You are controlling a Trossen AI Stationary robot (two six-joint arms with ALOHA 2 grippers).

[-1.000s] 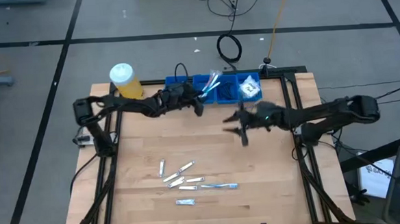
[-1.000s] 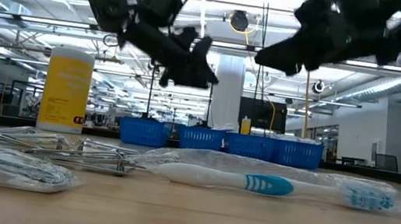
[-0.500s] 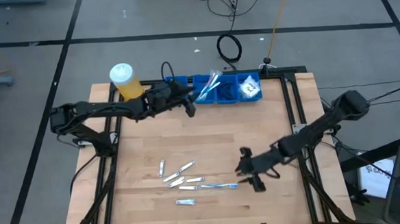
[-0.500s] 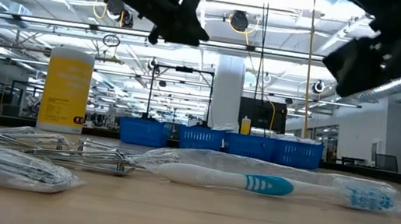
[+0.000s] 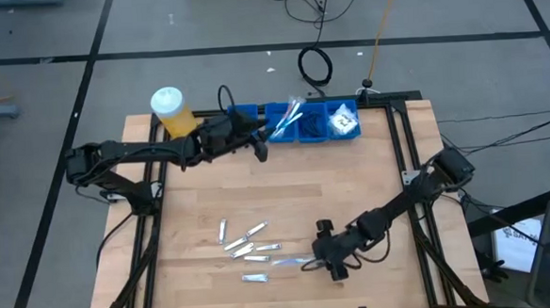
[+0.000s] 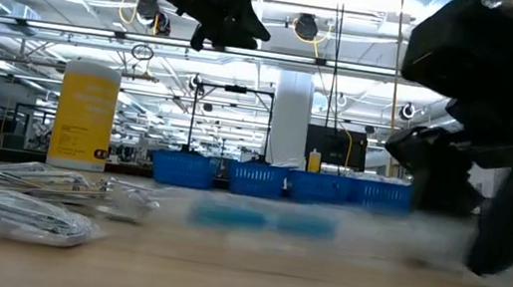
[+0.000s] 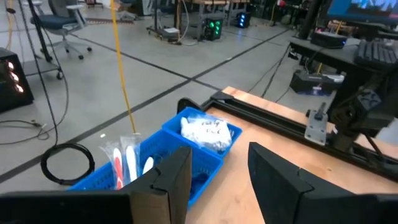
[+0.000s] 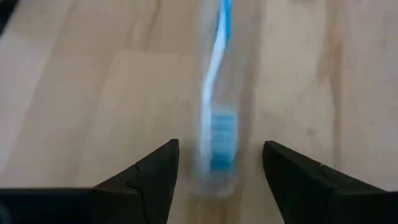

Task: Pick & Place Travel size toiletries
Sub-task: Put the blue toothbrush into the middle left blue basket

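Observation:
A plastic-wrapped blue-white toothbrush [image 5: 288, 261] lies flat near the table's near edge. My right gripper [image 5: 317, 262] is low at its right end, open, with one finger on each side of the bristle end [image 8: 221, 134]. Several small silver-white packets [image 5: 245, 244] lie on the wood to its left. My left gripper [image 5: 261, 149] hangs open above the table beside the blue tray [image 5: 244, 111]. The tray holds toothbrushes [image 7: 124, 165] and a white packet [image 7: 208, 132]. My right gripper [image 8: 219, 144] straddles the wrapped toothbrush's bristle end with open fingers, slanting down from the table's right and lying along it. I cannot tell whether the fingers touch it. The toothbrush lies on the table.
A yellow white-capped jar [image 5: 171, 110] stands at the far left corner next to the tray. Black frame rails [image 5: 402, 157] run along the table's sides. Bare wood [image 5: 333, 189] lies between the tray and the packets. Cables lie on the floor beyond.
My right gripper swung from mid-table near the tray toward the near edge and came down at the toothbrush's right end. My left gripper drew back a little toward the left and rose. In the low view the toothbrush now shows blurred.

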